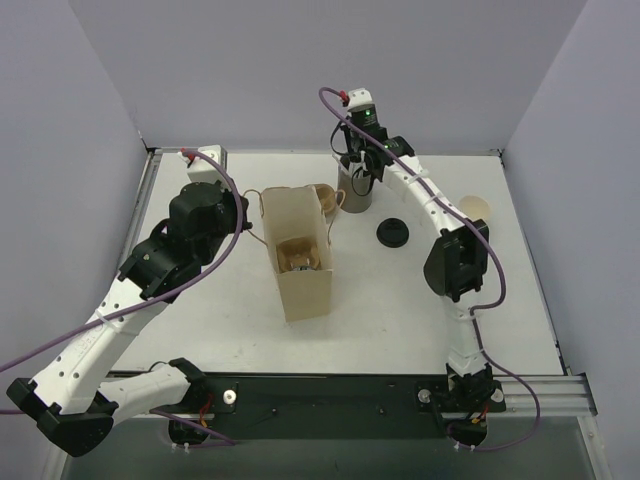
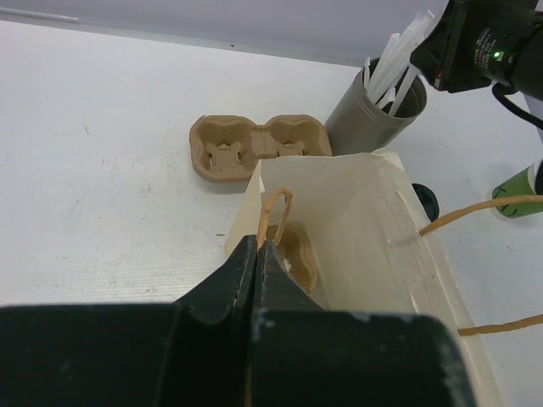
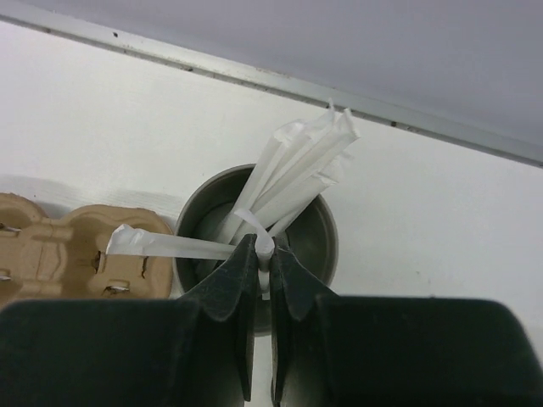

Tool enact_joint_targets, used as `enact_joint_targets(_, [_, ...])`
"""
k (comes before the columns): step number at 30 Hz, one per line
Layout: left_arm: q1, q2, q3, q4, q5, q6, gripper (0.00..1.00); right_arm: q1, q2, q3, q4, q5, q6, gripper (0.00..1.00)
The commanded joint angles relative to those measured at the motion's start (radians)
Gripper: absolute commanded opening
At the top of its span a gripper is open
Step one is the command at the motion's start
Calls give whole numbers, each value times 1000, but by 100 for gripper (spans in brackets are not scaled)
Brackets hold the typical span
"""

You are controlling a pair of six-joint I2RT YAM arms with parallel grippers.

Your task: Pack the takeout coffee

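- The left claw point(image 2: 259, 246) is pressed together on the near cord handle point(image 2: 276, 203) of the paper bag point(image 1: 305, 295). The bag stands upright with its mouth open, near the middle of the bench point(image 1: 400, 310).
- A pulp carrier point(image 1: 297, 258) sits at the bottom of the bag and fills much of its floor.
- The black lid point(image 1: 393, 233) lies flat on the bench to the right of the bag, off its cup.
- The green cup point(image 1: 477, 208) stands further right, beyond the right forearm and well apart from the bag, so the coffee is not yet packed.
- A second carrier point(image 2: 254, 148) lies just behind the bag, beside the grey cup point(image 2: 365, 123).
- The right claw point(image 3: 265, 254) is over the grey cup, pinching one wrapped straw point(image 3: 174, 247) that lies across the rim, away from the upright bundle.
- Step in hand, as I judge it: taking a straw while the left arm steadies the bag.
- The next move calls for a straight lift so that the other straws do not drag out. After that comes a short carry down to the bag mouth.
- Room: the bench between bag and lid is bare. The bag's thin walls and loose far handle are the edges to clear.
- The back rail point(image 3: 254, 80) runs close behind the grey cup, so little space is left on that side.
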Motion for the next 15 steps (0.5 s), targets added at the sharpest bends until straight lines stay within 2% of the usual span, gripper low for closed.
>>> enact_joint_targets(1, [8,0,9,53,12,16,0,10,-137,-3,43,67,-27,0])
enact_joint_targets(6, [9,-5,3,52,14,18,0,23,-174,11,46,87,-21,0])
enact_joint_targets(15, [12,-14,-6,67,28,24,0,64,-338,54,-11,119,54,0])
